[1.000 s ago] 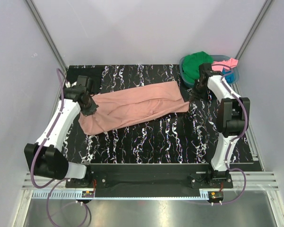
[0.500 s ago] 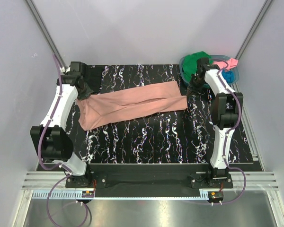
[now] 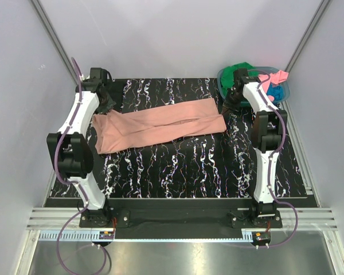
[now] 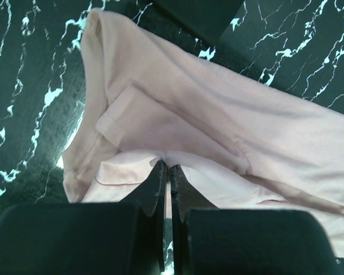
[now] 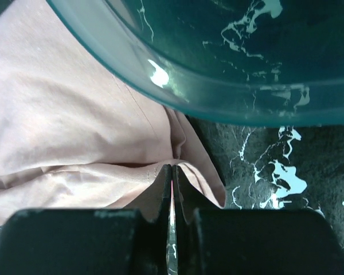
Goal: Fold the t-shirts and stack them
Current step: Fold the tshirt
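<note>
Salmon t-shirt (image 3: pixel 160 127) in left hand (image 4: pixel 166 167)

1. It was a robotics lab test cell: plain white walls (image 3: pixel 178 34) and slanted metal posts (image 3: pixel 54 43) enclosed the black marbled table (image 3: pixel 183 166).
2. Aluminium rails (image 3: pixel 51 216) at its near edge carried the left arm (image 3: pixel 79 117) and right arm (image 3: pixel 268 123).

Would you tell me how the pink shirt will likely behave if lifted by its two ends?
Probably floppy: the shirt lies in soft folds, so its middle should sag. Likely light: the left gripper and right gripper each pinch only a thin edge.
</note>
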Motion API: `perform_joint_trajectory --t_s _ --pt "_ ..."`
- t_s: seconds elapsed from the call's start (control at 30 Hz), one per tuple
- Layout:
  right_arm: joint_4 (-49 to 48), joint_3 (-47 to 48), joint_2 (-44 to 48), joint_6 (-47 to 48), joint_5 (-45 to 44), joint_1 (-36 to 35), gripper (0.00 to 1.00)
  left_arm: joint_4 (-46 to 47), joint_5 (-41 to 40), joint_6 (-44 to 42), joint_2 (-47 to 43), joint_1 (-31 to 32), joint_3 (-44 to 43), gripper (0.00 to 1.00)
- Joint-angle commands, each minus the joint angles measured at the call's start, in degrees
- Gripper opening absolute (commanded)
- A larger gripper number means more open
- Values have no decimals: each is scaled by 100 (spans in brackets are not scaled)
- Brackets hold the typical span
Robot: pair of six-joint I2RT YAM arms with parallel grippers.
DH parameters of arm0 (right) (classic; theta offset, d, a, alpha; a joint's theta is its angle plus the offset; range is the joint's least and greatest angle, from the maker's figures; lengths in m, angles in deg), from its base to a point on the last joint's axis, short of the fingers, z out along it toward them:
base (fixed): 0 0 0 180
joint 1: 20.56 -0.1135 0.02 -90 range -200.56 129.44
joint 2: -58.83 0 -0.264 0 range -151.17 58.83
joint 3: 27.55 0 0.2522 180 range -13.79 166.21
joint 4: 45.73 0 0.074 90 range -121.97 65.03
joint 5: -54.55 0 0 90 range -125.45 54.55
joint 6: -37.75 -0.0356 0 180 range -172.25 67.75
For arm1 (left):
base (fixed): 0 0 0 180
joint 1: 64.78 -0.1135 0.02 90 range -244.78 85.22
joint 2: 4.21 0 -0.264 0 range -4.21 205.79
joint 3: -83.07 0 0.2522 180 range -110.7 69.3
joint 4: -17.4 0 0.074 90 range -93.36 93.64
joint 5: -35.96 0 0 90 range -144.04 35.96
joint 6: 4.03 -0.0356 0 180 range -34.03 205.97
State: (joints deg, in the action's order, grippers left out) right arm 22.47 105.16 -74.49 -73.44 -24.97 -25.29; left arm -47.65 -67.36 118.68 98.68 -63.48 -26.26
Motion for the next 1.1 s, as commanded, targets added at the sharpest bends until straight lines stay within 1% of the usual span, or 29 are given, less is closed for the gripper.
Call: perform_joint_trajectory --t_s 0.0,0.23,0.27,0.53,0.8,0.93,1.07 --pt "146 374 -106 10 68 -45 6 268 75 -151 143 -86 -418 0" --pt "155 532 -212 -43 51 -45 6 347 -12 -177 266 -121 -542 0" --pt "155 558 -230 -52 59 -45 6 356 -13 -160 293 -243 -550 0" --pt "304 954 -476 -52 51 -45 6 479 154 -168 600 -429 -726 0" --pt "305 1059 -590 -8 15 -54 6 637 277 -151 864 -490 -744 0" --pt "322 1331 -757 -34 51 -54 8 725 278 -160 1048 -490 -753 0" --pt "261 1560 -897 -78 86 -54 11 708 330 -203 1303 -525 -963 4"
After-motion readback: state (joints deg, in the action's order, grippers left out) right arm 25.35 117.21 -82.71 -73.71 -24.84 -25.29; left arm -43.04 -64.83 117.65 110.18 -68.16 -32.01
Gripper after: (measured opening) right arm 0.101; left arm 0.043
